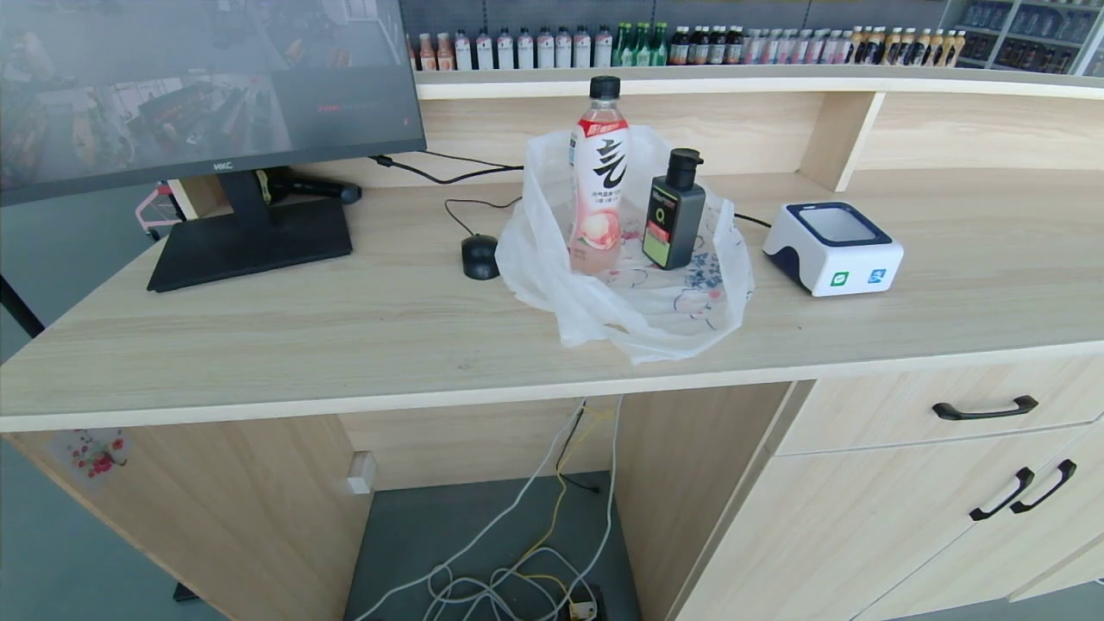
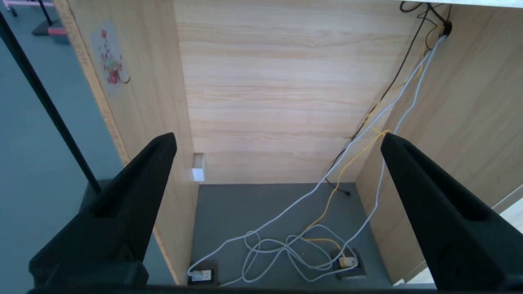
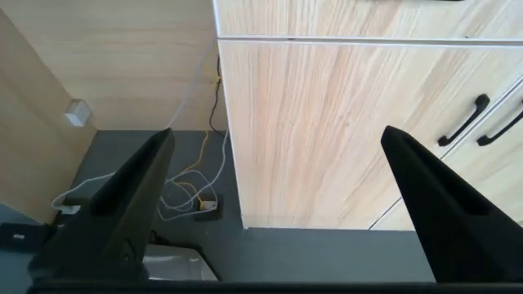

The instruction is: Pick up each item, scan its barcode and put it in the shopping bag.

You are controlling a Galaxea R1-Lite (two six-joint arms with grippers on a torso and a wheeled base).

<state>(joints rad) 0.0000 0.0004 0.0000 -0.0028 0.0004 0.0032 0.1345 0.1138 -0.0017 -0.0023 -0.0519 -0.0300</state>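
Both end effectors sit below counter level: L gripper (image 2: 278,143) is spread wide above the floor cables (image 2: 286,245) in the kneehole, and R gripper (image 3: 278,135) is spread wide facing the cabinet front (image 3: 327,131), neither holding anything. On the counter (image 1: 259,345), the pink drink bottle (image 1: 597,185) and dark pump bottle (image 1: 674,220) stand upright side by side inside the crumpled shopping bag (image 1: 552,285), w/ the scanner (image 1: 832,248) just beside the bag on the robot's right. I judge bagging done or nearly so; if a scan is outstanding, the next move req. lifting an arm above the counter edge and gripping a bottle body w/o dragging the bag.
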